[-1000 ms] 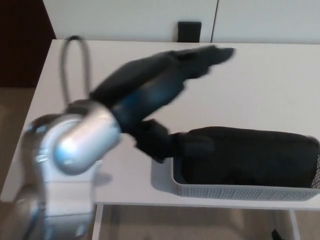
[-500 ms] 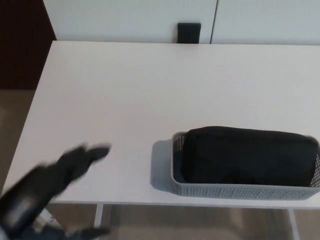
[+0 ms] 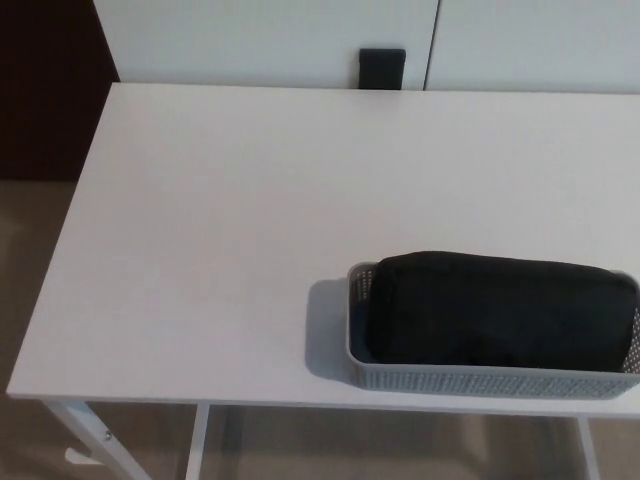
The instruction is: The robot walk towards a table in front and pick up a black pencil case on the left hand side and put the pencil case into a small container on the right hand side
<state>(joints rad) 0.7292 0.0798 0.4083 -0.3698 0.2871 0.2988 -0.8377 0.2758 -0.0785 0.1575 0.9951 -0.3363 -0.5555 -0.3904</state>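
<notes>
Pencil case (image 3: 500,310) sits in the grey container (image 3: 480,382); left arm has dropped out of your view, so finger state unknown. Placement looks done.

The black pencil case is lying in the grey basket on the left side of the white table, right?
Not quite. The head view shows the black fabric pencil case lying in the grey perforated plastic basket, but the basket sits on the right side of the white table, near its front edge, not on the left.
</notes>
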